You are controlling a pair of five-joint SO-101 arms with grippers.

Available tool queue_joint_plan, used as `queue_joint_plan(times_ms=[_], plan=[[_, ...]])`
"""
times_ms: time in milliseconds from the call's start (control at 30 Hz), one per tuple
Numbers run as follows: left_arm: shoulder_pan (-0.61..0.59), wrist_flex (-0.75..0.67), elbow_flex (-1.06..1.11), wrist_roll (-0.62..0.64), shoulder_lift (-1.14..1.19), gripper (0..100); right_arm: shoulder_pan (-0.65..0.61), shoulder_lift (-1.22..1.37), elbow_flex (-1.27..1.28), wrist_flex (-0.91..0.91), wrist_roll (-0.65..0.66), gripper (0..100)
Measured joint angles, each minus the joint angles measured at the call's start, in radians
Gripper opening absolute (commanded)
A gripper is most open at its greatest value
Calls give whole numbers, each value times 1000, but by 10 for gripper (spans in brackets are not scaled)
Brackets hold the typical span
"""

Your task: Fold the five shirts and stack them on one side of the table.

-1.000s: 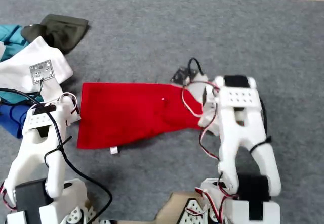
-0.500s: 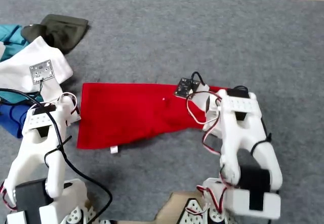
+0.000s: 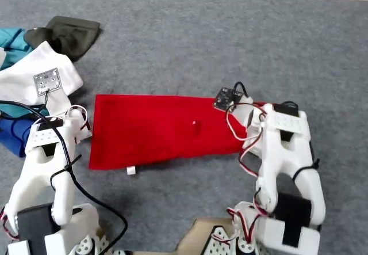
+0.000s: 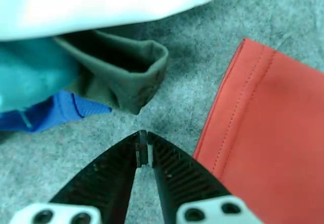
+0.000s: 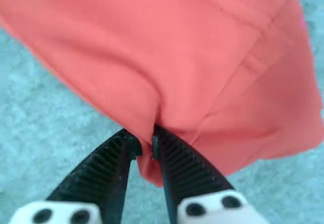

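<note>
The right gripper (image 5: 145, 145) pinches a bunched edge of the red shirt (image 3: 155, 129) between its fingers (image 5: 177, 166). The step looks like drawing the shirt flat before folding; a low, steady pull with a firm pinch should stop the fabric slipping. The left gripper (image 4: 143, 150), tips pressed together and empty, sits just beside the shirt's opposite edge. The shirt lies smooth on the grey bench (image 3: 201, 42), tapering toward the pinching fingers.
</note>
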Motion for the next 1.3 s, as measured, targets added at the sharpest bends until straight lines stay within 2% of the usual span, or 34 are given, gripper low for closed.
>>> queue_joint_plan(times_ms=[267, 400, 500, 667, 767, 900, 967, 1133, 1300], plan=[[0, 0, 0, 0, 0, 18, 3, -58, 57, 8, 60, 39], [0, 29, -12, 0, 0, 19, 18, -61, 60, 8, 60, 196], [0, 147, -94, 0, 0, 78, 58, -97, 58, 9, 60, 278], [0, 404, -273, 38, 0, 257, 98, -258, 17, 98, 60, 246], [0, 548, -379, 103, 0, 267, 98, -388, -44, 189, 44, 241], [46, 655, -450, 115, 0, 267, 84, -497, -91, 210, -40, 241], [77, 666, -450, 115, 0, 268, 74, -500, -91, 153, -110, 241], [115, 660, -430, 115, 35, 272, 72, -394, -38, -132, -382, 237], [118, 652, -430, 100, 184, 268, 72, -192, 9, -465, -681, 214]])
